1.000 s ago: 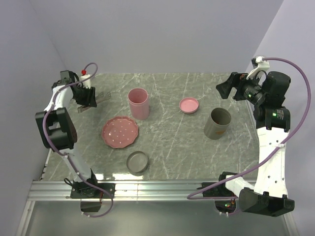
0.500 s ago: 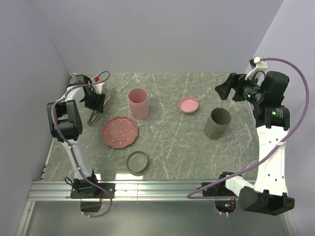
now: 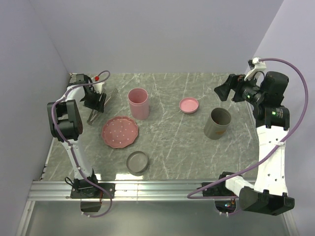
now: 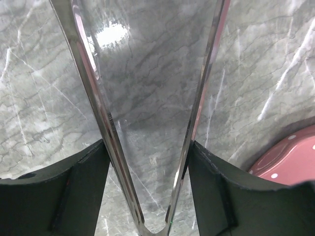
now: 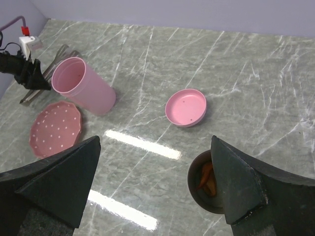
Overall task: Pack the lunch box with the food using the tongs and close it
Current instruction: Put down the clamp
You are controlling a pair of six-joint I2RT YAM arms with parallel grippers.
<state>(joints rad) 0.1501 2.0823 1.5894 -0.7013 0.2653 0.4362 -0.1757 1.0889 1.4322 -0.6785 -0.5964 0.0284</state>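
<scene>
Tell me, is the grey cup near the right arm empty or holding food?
Holding food: the right wrist view shows orange strips inside the grey cup.

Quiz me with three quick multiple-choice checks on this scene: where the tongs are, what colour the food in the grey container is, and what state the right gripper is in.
1. The tongs are:
A) inside the grey container
B) between the fingers of the left gripper
C) in the right gripper

2. The food in the grey container is:
A) green
B) white
C) orange

3. The right gripper is:
A) open, holding nothing
B) shut on the tongs
C) shut on the grey container

Answers:
1 B, the left wrist view shows both tong arms between the fingers.
2 C, the right wrist view shows orange inside.
3 A, its jaws stand wide apart with nothing between them.
</scene>
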